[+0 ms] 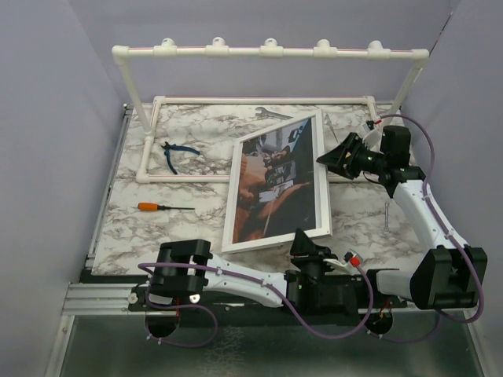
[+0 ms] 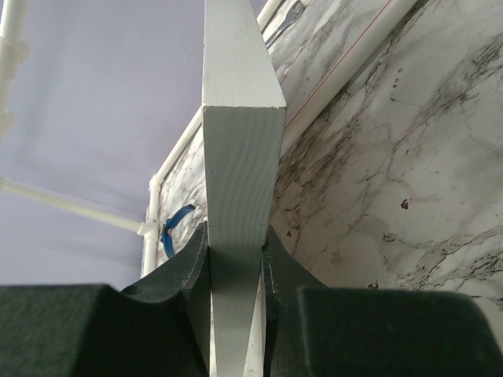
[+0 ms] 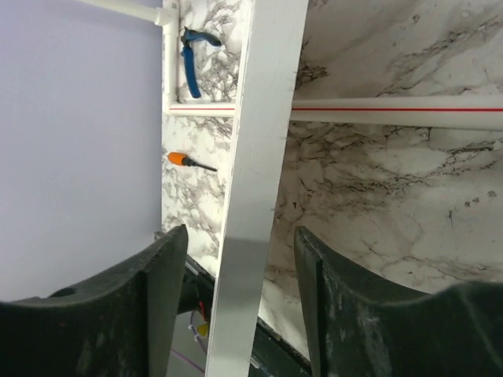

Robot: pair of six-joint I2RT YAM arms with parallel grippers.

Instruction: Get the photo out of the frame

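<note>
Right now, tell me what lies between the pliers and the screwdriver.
A white pipe of the rack's base runs across the table between the pliers and the screwdriver. The right wrist view shows it plainly, and the top view does too.

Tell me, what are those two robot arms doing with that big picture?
They are working on a big white-edged, glass-fronted picture frame over the marble-patterned table. The left pincer is clamped on the frame's near edge, holding it at a slant. The right pincer sits open astride the frame's right-hand edge, with gaps on both sides, so it has no grip. The dark reddish-brown glossy photo is behind the glass, not taken out yet.
</note>
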